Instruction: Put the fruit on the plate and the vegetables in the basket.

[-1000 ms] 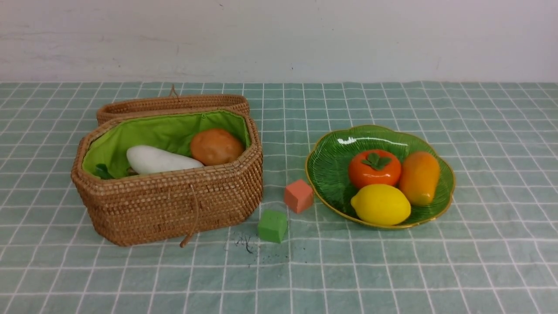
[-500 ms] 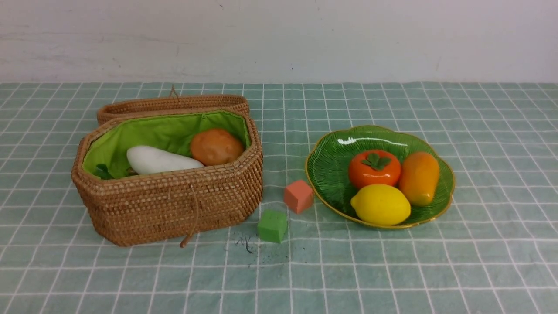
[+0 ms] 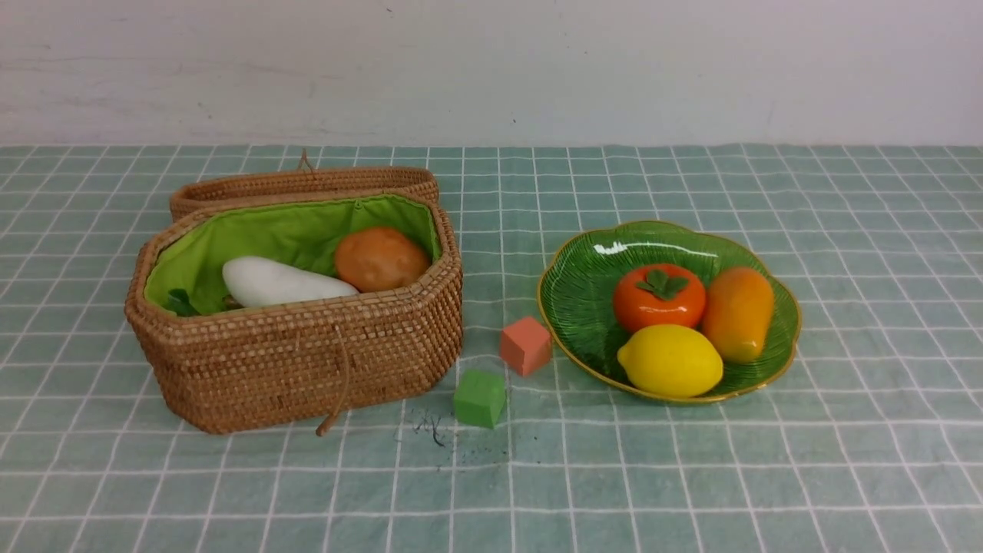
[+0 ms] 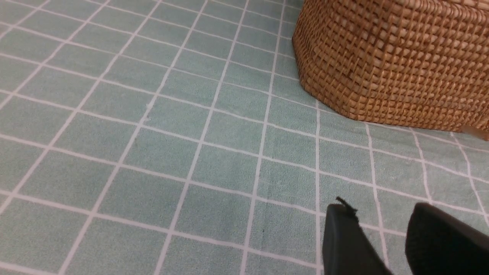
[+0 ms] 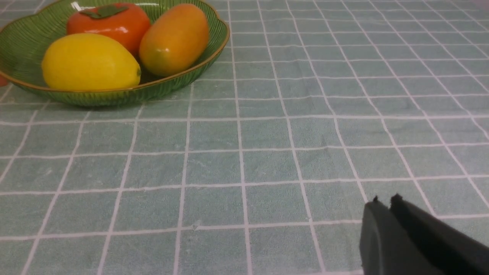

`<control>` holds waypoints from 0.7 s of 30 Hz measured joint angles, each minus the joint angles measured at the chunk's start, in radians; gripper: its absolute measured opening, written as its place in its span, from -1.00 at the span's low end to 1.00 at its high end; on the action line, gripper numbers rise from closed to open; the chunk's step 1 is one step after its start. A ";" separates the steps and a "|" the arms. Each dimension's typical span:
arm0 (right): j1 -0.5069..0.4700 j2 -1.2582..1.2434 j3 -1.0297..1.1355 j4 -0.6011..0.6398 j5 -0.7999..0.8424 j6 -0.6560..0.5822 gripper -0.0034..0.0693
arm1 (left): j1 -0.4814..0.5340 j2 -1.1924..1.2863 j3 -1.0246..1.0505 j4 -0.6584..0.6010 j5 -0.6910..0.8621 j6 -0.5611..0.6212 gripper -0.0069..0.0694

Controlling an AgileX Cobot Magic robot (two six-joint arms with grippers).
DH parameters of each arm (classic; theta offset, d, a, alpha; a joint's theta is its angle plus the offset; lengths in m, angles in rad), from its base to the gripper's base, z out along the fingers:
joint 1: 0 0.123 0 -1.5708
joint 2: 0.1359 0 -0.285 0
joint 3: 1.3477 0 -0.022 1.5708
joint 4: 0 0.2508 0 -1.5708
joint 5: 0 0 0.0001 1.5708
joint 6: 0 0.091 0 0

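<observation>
A: Where is the fruit?

B: All three pieces lie on the glossy green leaf-shaped glass plate (image 3: 584, 276) with its gold scalloped rim, on the right side of the checked cloth. The round orange persimmon (image 3: 659, 296) with a green leaf cap sits toward the back, the elongated orange-yellow mango (image 3: 739, 311) is beside it on the right, and the yellow lemon (image 3: 670, 359) lies in front, touching both.

A: And the vegetables?

B: In the brown woven wicker basket (image 3: 299, 361) with bright green lining, on the left. I can see a white radish (image 3: 280, 283) and a brown-orange potato (image 3: 381, 259) touching it. Anything deeper is hidden by the basket wall. The wicker lid (image 3: 303, 183) lies open behind.

A: What is between basket and plate?

B: A small salmon cube (image 3: 526, 345) just beside the plate's rim, and a small green cube (image 3: 480, 398) nearer the camera, both on the pale green checked tablecloth (image 3: 691, 476).

A: The grippers?

B: The left gripper (image 4: 382, 233) hovers above bare cloth near the basket's corner, its black fingers parted and empty. The right gripper (image 5: 386, 210) is over cloth well apart from the plate, fingers pressed together on nothing.
</observation>
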 joint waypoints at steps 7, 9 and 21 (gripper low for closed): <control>0.000 0.000 0.000 0.000 -0.001 0.000 -0.78 | 0.000 0.000 0.000 0.000 0.000 0.000 -0.19; 0.000 0.000 0.000 0.000 -0.001 0.000 -0.78 | 0.000 0.000 0.000 0.000 0.000 0.000 -0.19; 0.000 0.000 0.000 0.000 -0.001 0.000 -0.75 | 0.000 0.000 0.000 0.000 0.000 0.000 -0.19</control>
